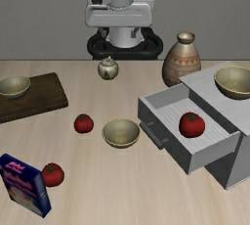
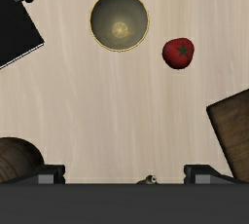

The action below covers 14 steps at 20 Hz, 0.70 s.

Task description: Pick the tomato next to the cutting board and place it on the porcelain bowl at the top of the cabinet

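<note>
A pale wooden table (image 1: pixel 88 97) is seen in front of a plain grey wall (image 1: pixel 39 14). At the exterior view's left, a dark brown wooden cutting board (image 1: pixel 47 97) is laid on the table, and an olive-beige bowl (image 1: pixel 13 87) is set on it. The small red tomato (image 1: pixel 84 123) is found on the bare table just beside the board's corner, not touching it. Between this tomato and the cabinet, a second beige bowl (image 1: pixel 121 132) is placed, and it is shown empty in the wrist view.

At the exterior view's right, a grey cabinet (image 1: pixel 200 84) is seen with its drawer (image 1: pixel 154 123) pulled open, and a second red tomato (image 1: pixel 191 124) is held inside. The porcelain bowl (image 1: pixel 234 82) is set on the cabinet's top, and nothing is seen in it.

A blue box (image 1: pixel 24 182) is stood beside a third tomato (image 1: pixel 53 175); its pink print cannot be read.

The tool (image 2: pixel 124 174) is held over the table with its fingers spread wide, and nothing is gripped.
</note>
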Motion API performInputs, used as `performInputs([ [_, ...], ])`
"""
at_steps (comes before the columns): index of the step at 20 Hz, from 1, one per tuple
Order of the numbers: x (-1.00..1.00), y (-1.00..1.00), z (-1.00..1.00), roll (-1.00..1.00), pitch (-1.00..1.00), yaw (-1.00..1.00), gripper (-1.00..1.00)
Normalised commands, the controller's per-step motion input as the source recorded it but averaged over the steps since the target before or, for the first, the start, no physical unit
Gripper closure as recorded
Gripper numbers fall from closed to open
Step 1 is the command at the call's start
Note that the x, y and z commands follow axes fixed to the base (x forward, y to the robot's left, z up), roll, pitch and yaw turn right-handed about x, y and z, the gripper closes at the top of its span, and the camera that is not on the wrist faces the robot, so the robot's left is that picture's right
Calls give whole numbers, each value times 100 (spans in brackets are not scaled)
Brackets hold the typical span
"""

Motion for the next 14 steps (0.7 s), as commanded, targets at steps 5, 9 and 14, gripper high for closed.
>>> performInputs([
  [5,0,-100,0,0,0,0,-100],
  [9,50,-50,0,0,0,0,-100],
  [14,100,0,0,0,0,0,-100],
])
